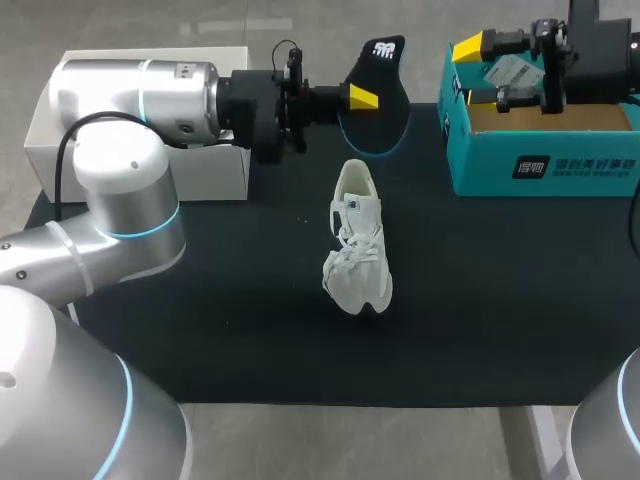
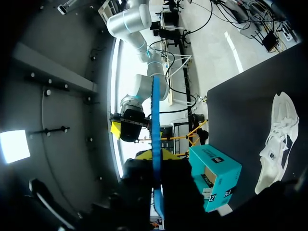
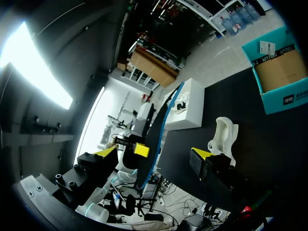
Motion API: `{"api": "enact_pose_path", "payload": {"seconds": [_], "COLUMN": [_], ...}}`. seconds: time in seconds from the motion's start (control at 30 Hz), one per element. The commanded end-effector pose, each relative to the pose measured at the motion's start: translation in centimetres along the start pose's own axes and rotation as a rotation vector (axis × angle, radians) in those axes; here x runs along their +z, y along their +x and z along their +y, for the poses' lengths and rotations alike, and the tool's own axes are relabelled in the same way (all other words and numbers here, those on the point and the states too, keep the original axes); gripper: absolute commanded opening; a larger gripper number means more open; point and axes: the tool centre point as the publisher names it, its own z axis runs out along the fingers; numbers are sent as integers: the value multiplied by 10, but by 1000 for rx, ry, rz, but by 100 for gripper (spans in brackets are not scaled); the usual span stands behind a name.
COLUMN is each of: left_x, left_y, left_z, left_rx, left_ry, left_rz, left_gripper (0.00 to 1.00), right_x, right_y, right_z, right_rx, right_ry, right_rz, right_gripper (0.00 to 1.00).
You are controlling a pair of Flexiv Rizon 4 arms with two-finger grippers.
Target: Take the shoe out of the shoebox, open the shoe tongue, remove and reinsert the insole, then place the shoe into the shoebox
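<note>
The teal cardboard shoebox (image 1: 480, 160), with black print on its front wall, stands open at upper right. The right gripper (image 1: 468, 72) is above it, fingers spread wide. At upper centre, the left gripper (image 1: 362, 97) clamps the black, blue-edged insole (image 1: 380, 125), which carries a white logo. The white mesh sneaker (image 1: 358, 240) sits mid-frame on the black table mat (image 1: 220, 330), well apart from the box and the mat's edges.
</note>
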Motion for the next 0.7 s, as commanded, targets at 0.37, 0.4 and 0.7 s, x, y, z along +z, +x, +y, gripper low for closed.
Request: {"api": "enact_pose_path", "payload": {"seconds": [0.37,0.4,0.7], "left_x": [0,0,-5], "left_y": [1,1,-7], "left_z": [-4,-6,-17], "left_rx": [-120,-209,-914], "left_ry": [-12,-19,-93], "left_rz": [31,52,36], "left_gripper": [0,0,0], "right_x": [1,1,1], "right_y": [0,0,0], "right_z": [0,0,0], "right_rx": [1,1,1], "right_ry": [-1,-1,-1], "right_rz": [-3,-3,-3], "right_gripper": [100,100,100]}}
